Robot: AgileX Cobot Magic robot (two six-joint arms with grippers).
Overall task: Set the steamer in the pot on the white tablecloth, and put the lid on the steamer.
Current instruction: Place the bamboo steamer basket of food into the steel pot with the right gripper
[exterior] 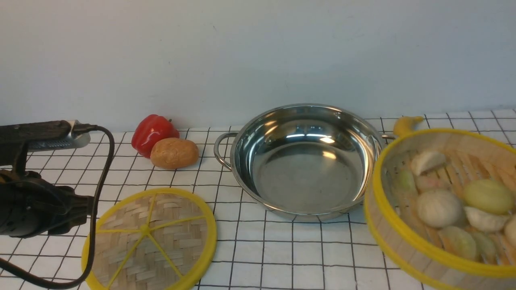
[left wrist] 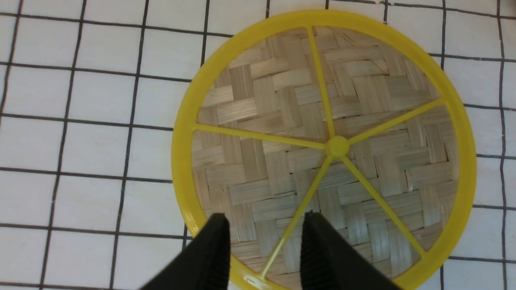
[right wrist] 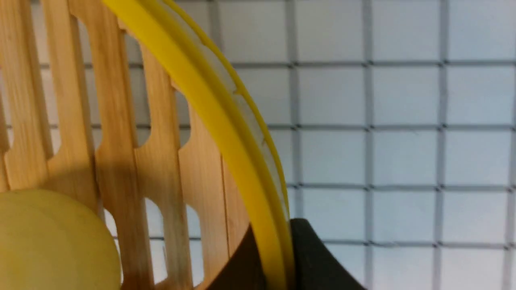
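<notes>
The steamer (exterior: pixel 373 193), a bamboo basket with yellow rims and pale buns and dumplings inside, hangs tilted at the right, above the white tablecloth (exterior: pixel 282 257). My right gripper (right wrist: pixel 278 237) is shut on the steamer's yellow rim (right wrist: pixel 209 104), one finger inside and one outside. The shiny pot (exterior: pixel 310 173) stands empty at the centre, just left of the steamer. The flat woven lid (exterior: pixel 149 237) lies on the cloth at the front left. My left gripper (left wrist: pixel 267 219) hovers open over the lid (left wrist: pixel 363 92), astride one yellow spoke near the rim.
A red bell pepper (exterior: pixel 153 133) and a brown potato (exterior: pixel 174 153) lie behind the lid, left of the pot. A yellow object (exterior: pixel 407 124) shows behind the steamer. The left arm (exterior: pixel 36 205) and its cable (exterior: pixel 100 181) hang over the front left corner. A wall closes the back.
</notes>
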